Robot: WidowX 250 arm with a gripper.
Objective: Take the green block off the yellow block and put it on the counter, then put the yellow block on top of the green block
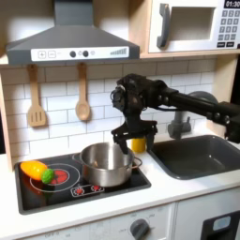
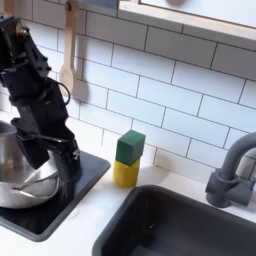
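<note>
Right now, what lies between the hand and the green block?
In the second exterior view, nothing: a bare gap, backed by tile wall, separates the hand from the green block, which sits on the yellow block.

Toy kitchen: stovetop (image 1: 82, 178), sink (image 1: 202, 155), perhaps microwave (image 1: 197, 25)
</note>
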